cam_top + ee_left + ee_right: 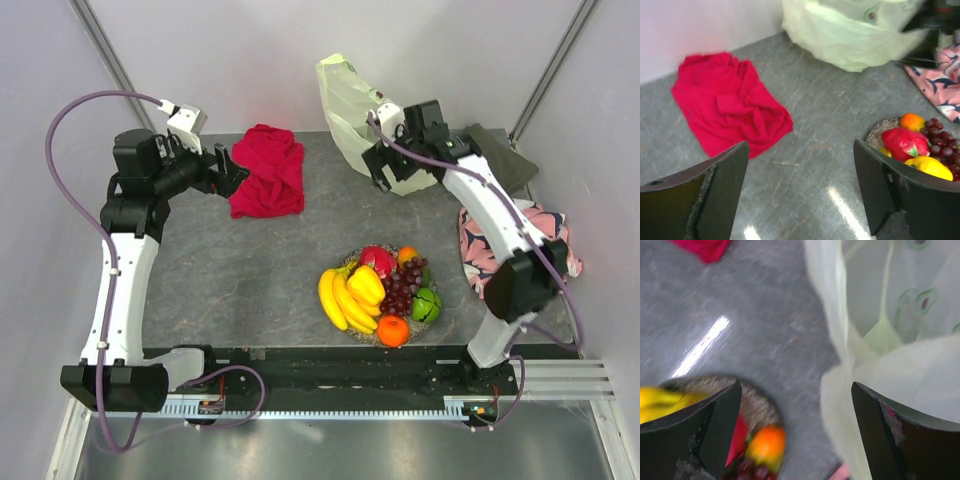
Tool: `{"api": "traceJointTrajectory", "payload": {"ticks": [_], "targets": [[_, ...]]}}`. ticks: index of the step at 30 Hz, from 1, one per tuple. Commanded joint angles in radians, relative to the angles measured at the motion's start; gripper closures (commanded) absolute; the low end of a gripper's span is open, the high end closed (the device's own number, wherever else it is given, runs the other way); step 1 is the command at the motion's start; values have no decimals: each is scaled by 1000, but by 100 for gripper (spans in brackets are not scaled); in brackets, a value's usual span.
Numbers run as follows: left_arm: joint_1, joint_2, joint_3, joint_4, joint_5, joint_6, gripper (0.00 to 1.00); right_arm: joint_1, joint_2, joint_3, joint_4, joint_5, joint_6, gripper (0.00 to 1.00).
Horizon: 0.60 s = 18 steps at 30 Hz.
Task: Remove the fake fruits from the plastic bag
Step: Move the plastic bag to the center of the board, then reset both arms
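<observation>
The pale yellow-green plastic bag point(350, 105) stands crumpled at the back of the table, its film also covering the right side of the right wrist view point(900, 330). Whether anything lies inside I cannot tell. The fake fruits lie heaped in a round dish point(352, 262) near the front: bananas point(338, 298), dragon fruit point(377, 260), grapes point(402, 285), green melon point(427, 303), an orange point(393, 330). My right gripper point(380, 168) is open beside the bag's lower fold point(840, 405), holding nothing point(795, 435). By the red cloth, my left gripper point(238, 170) is open and empty above bare tabletop point(800, 195).
A red cloth point(268, 172) lies at the back left. An olive cloth point(505, 155) sits behind the right arm, and a pink patterned cloth point(478, 245) lies under it. Walls close in on three sides. The dish of fruits point(879, 131) sits right of the left fingers.
</observation>
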<state>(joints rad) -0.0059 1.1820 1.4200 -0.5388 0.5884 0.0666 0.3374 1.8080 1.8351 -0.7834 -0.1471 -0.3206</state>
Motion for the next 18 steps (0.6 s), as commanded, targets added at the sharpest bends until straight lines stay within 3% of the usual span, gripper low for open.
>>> {"api": "traceJointTrajectory", "payload": {"ticks": [1, 8, 15, 18], "targets": [[3, -13, -73, 20, -133, -22, 2, 9, -260, -210, -16, -42, 75, 2], [4, 8, -101, 33, -148, -31, 1, 8, -571, -370, -22, 118, 68, 2], [4, 7, -135, 49, -167, -33, 1, 8, -631, -433, -16, 323, 77, 2], [3, 13, -131, 60, -196, -39, 1, -20, -601, -421, -2, 334, 87, 2]]}}
